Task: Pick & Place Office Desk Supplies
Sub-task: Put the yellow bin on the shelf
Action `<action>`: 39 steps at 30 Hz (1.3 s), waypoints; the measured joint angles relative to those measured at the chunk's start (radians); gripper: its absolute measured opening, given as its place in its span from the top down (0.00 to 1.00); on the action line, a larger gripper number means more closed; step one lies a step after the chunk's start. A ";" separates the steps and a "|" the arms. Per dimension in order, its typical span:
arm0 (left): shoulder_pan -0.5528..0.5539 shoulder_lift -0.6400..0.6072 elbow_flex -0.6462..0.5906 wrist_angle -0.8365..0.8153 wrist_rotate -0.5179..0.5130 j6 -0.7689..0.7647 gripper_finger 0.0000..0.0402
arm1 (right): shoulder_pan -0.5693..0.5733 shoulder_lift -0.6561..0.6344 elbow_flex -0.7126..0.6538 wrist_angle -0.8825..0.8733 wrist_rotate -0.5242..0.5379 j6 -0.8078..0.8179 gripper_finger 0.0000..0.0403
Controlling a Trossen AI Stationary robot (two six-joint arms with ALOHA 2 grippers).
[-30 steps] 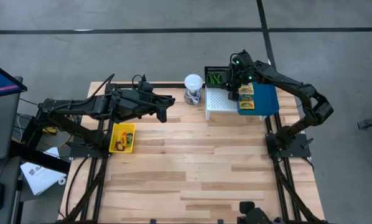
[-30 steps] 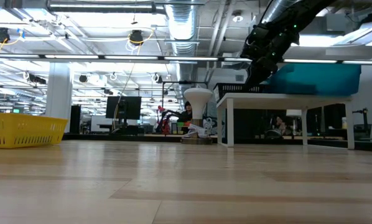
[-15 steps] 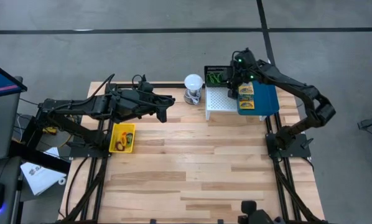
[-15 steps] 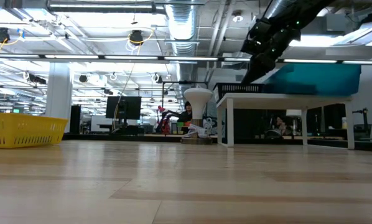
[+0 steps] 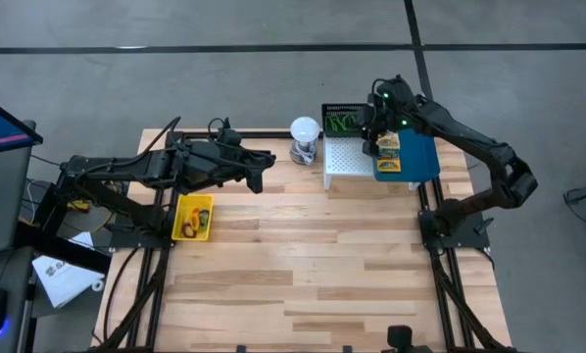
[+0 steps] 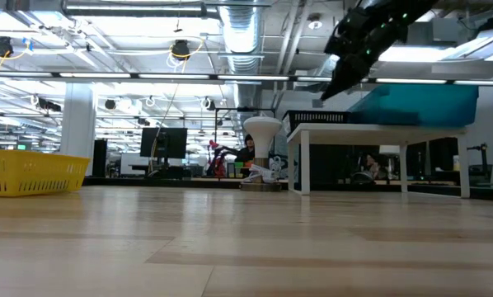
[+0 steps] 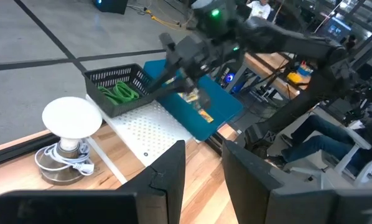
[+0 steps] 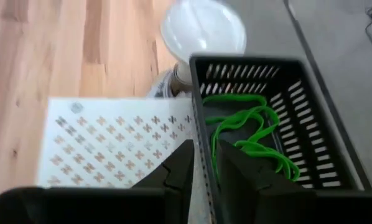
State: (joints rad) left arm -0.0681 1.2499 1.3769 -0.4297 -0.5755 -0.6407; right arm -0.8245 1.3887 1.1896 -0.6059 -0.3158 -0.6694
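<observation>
A black mesh basket (image 5: 340,120) sits on a white perforated stand (image 5: 344,157) at the table's far right and holds green loops (image 8: 248,143). Beside it a blue tray (image 5: 422,157) carries two printed packets (image 5: 388,143). My right gripper (image 8: 206,171) hangs above the basket's near wall, pointing slantwise down. Its fingers are a narrow gap apart with nothing between them. The gripper also shows high in the low view (image 6: 329,92). My left gripper (image 7: 204,168) hovers open and empty over the table's far left part (image 5: 264,169), level. A yellow bin (image 5: 193,218) with small pieces stands below it.
A white ball-topped object (image 5: 304,137) stands just left of the stand. The stand's white legs (image 6: 302,161) raise the basket and tray above the table. Bare wooden tabletop (image 5: 303,265) spreads across the middle and near side.
My right gripper has risen above the black basket. The gap between its fingers has not changed.
</observation>
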 joint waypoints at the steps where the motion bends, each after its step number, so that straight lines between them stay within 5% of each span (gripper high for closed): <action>1: 0.000 0.000 0.000 -0.007 0.000 0.000 0.75 | 0.006 -0.015 0.000 0.000 0.000 0.015 0.83; 5: -0.010 0.000 0.000 -0.114 0.018 -0.035 0.75 | 0.035 -0.088 0.000 0.007 -0.001 0.098 0.83; 12: -0.057 0.007 0.000 -0.355 0.215 -0.216 0.75 | 0.078 -0.239 0.000 0.024 -0.062 0.312 0.83; 24: -0.451 0.109 -0.024 -1.032 0.295 -1.227 0.75 | 0.169 -0.377 0.000 0.007 -0.080 0.579 0.83; 30: -0.436 0.092 -0.255 -0.921 0.315 -1.471 0.75 | 0.219 -0.370 0.000 0.009 -0.078 0.637 0.83; 35: -0.374 0.039 -0.488 -0.689 0.316 -1.482 0.75 | 0.243 -0.360 0.000 0.012 -0.068 0.668 0.83; 39: -0.330 0.015 -0.591 -0.662 0.322 -1.487 0.75 | 0.263 -0.361 0.000 0.015 -0.048 0.692 0.83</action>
State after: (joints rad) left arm -0.3980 1.2652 0.7861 -1.0918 -0.2538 -2.1273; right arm -0.5613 1.0275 1.1900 -0.5913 -0.3634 0.0221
